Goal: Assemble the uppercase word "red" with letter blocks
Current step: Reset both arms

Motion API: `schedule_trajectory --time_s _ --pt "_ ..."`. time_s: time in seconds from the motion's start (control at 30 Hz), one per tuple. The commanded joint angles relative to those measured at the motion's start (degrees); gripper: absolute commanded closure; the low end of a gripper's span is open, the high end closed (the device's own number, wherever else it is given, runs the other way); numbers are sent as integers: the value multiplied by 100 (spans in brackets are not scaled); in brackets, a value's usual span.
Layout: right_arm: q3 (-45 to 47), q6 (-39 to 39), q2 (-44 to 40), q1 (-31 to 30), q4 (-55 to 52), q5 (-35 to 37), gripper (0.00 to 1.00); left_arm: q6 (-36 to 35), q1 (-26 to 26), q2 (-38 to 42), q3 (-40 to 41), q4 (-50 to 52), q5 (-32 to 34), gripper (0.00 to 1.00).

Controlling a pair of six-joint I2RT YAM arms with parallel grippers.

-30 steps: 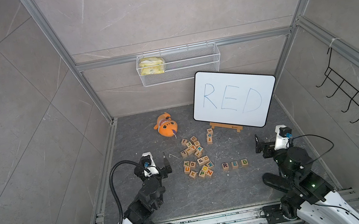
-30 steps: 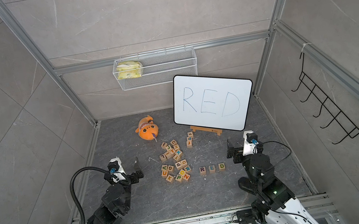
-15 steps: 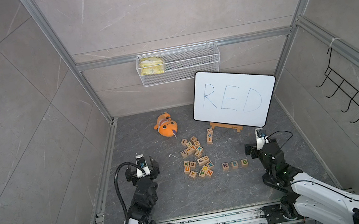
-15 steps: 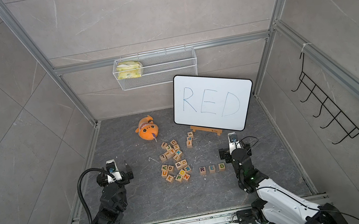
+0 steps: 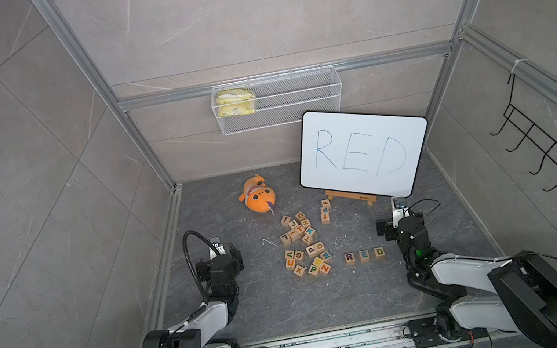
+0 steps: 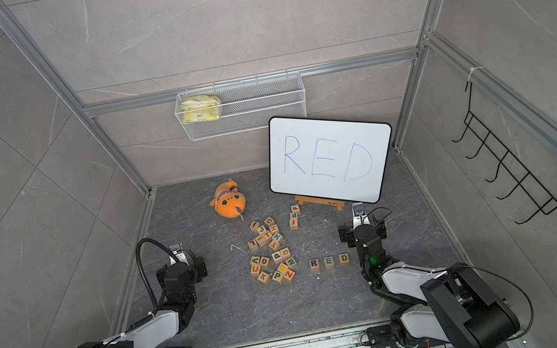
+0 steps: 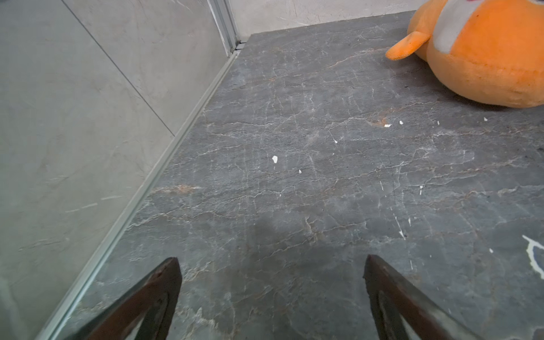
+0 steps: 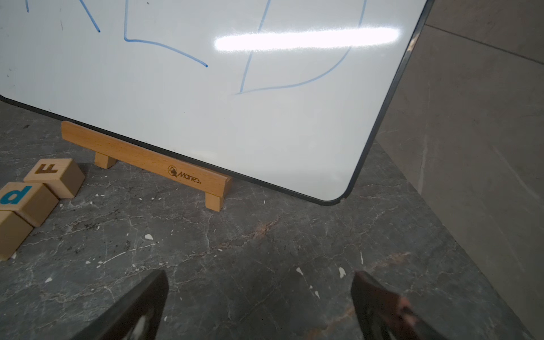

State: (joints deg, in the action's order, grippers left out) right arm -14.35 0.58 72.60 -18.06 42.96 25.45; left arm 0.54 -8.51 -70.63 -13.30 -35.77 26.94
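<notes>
Lying in a straight row on the dark stone counter [image 5: 330, 301], the three letter blocks spell RED in both top views: the purple R block [image 5: 349, 257], then the red-orange E block [image 5: 364, 255], then the green D block [image 5: 379, 252], close side by side with the letters facing up. The row sits between the loose heap of other letter blocks [image 5: 301, 248] and the right arm.

The right gripper [image 8: 259, 275] has its fingers wide apart with nothing between them. It is low over bare counter and faces the lower corner of the whiteboard [image 8: 206, 103], which leans on a small wooden stand [image 8: 147, 162]. Blocks with F [image 8: 54, 176] and d [image 8: 28, 201] lie beside the stand.

The left gripper [image 7: 270, 262] is also spread wide and holds nothing. It is over bare counter near the left wall, and the orange plush toy [image 7: 485, 59] lies ahead of it. Both grippers are apart from the RED row.
</notes>
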Motion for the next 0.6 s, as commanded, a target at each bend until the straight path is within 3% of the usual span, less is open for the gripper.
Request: schedule_trajectory --time_s 0.0,0.17,0.33,0.4,0.5,0.57 --pt "-87 198 120 95 493 -278 0 201 246 -196 -467 -370 -538 0" --pt "-174 186 410 431 660 -709 0 -156 368 -451 -250 -1216 -763 0" --pt "-280 19 910 724 927 -993 0 -251 506 -1393 -219 -2260 -1032 0" --pt "-281 23 1081 762 1070 -1128 0 -85 613 -1653 -235 -2478 -860 0" --pt "-367 127 1539 809 1422 -1393 0 -48 640 -1569 -495 -1788 -967 0" --pt "-448 72 1394 873 970 -1503 0 -7 699 -1585 -543 -1736 -1015 0"
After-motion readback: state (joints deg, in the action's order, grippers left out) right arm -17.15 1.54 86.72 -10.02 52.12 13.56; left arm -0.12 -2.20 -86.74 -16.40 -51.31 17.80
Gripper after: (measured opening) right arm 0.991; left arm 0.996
